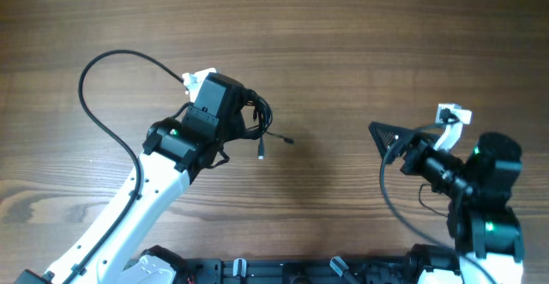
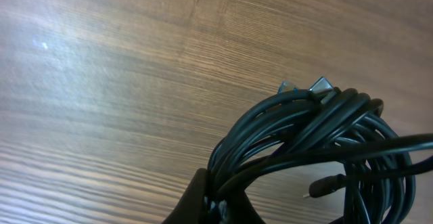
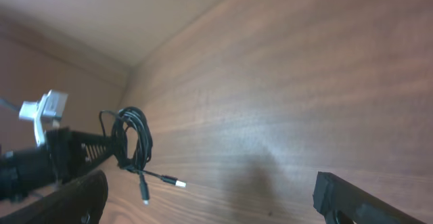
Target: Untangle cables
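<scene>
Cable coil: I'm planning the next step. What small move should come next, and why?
Probably bring the open right pincer toward the white-tipped plug end. The left pincer grips the cable coil, two plug ends dangle free, and the right pincer is empty and apart.

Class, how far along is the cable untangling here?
Done: nothing; the cables are one coiled bundle. In hand: the left tool grips that coil, two plug ends dangling. Left: pulling every cord apart; the right tool is open, away from it.
</scene>
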You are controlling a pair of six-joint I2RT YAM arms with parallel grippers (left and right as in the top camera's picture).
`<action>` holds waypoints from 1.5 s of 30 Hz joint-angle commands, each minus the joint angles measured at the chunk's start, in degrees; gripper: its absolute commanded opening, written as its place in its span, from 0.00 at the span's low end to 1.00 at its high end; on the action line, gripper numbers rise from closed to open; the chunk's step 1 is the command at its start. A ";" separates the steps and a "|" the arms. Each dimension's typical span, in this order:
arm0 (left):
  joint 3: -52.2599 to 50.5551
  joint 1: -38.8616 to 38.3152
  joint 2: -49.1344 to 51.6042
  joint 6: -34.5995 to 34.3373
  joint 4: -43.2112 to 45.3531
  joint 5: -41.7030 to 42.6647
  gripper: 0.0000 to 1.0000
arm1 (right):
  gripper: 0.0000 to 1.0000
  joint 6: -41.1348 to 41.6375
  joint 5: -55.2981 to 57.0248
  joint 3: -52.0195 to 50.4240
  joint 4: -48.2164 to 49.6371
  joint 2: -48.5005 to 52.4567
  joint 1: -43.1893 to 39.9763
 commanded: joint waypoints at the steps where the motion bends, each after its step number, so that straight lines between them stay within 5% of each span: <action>1: 1.05 0.48 -0.94 -11.65 0.20 1.03 0.04 | 1.00 -0.98 -8.70 1.18 3.91 6.64 0.46; 3: 1.05 0.48 -0.94 -15.47 0.24 2.84 0.04 | 1.00 -11.56 -16.26 1.18 8.33 9.99 2.56; 8: 1.05 0.46 -0.94 -15.72 0.42 7.85 0.04 | 0.99 -19.85 -6.21 1.18 12.94 18.56 14.78; 14: 1.05 0.48 -0.94 -15.06 -2.25 8.59 0.04 | 0.98 -20.87 4.83 1.18 23.74 26.14 31.91; 20: 1.05 0.48 -0.94 -13.77 -3.43 8.66 0.04 | 0.91 -20.87 10.16 1.18 29.20 28.35 39.04; 23: 1.05 0.48 -0.94 -13.77 -3.41 8.81 0.04 | 0.78 -20.87 10.16 1.18 29.51 29.40 40.30; 31: 1.05 0.48 -0.94 -13.53 -3.63 8.46 0.04 | 0.06 -16.09 10.12 1.18 29.55 30.69 40.30; 38: 1.05 0.48 -0.92 -13.53 -3.58 5.07 0.04 | 0.05 -11.28 -0.33 1.18 32.26 30.62 40.30; 45: 1.05 -1.40 -0.17 -13.53 -2.82 5.18 0.04 | 0.04 2.05 -3.32 1.18 42.27 30.64 40.30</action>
